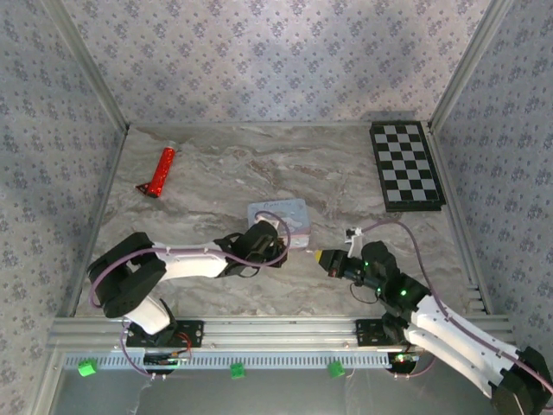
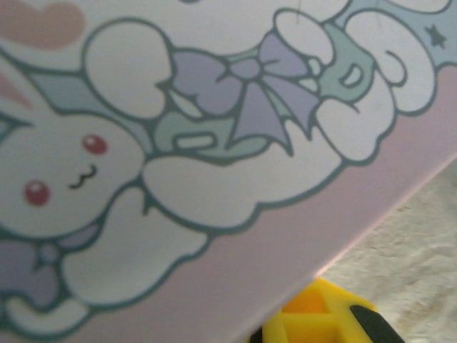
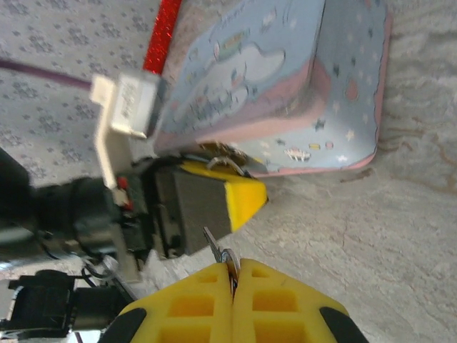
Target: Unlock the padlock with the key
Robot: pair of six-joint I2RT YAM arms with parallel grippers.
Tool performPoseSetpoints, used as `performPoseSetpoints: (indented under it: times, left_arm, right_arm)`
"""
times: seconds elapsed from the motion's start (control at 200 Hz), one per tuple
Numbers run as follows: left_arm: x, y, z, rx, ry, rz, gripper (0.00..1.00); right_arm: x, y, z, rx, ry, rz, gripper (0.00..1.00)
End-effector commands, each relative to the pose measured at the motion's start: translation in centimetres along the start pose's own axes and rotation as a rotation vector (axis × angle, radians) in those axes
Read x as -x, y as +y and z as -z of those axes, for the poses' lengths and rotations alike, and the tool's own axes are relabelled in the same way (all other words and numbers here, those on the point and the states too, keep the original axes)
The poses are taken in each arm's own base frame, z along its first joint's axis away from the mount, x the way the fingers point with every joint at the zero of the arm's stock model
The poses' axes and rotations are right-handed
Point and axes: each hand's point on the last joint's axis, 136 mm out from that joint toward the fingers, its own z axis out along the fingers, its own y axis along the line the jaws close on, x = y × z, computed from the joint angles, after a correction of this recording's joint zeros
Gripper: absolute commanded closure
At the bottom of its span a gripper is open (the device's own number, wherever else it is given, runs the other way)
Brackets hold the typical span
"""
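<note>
here the right gripper (image 3: 232,277) is pinched tight on the key (image 3: 220,251). the padlock (image 3: 218,153), small and dark, sits by the left gripper (image 1: 276,245) against an edge of the pastel tin (image 3: 285,86); whether those jaws grip it i cannot tell.

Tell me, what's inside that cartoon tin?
The tin looks shut, so only its printed lid and side show. Whatever it holds is covered.
</note>
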Motion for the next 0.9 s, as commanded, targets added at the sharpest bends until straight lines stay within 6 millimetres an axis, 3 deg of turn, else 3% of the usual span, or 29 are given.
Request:
performPoseSetpoints:
  times: [0.0,0.15,0.48,0.894]
  left_arm:
    - [0.6,-2.0,1.0,-0.078,0.073,0.081,0.89]
    - [2.3,-2.5,1.1,-0.116,0.074,0.198,0.91]
    - [5.3,-4.0,0.5,-0.209,0.045,0.396,0.94]
    - [6.2,-2.9,0.2,-0.279,-0.064,0.609,0.98]
  right_arm:
    - [0.2,-0.2,-0.7,-0.023,-0.041,-0.015,1.0]
    - [-0.4,-1.1,-1.5,-0.069,-0.059,-0.051,1.0]
    - [0.5,-1.7,-1.8,-0.032,-0.176,-0.163,1.0]
    - [1.7,-0.3,-4.6,0.067,-0.159,-0.347,1.0]
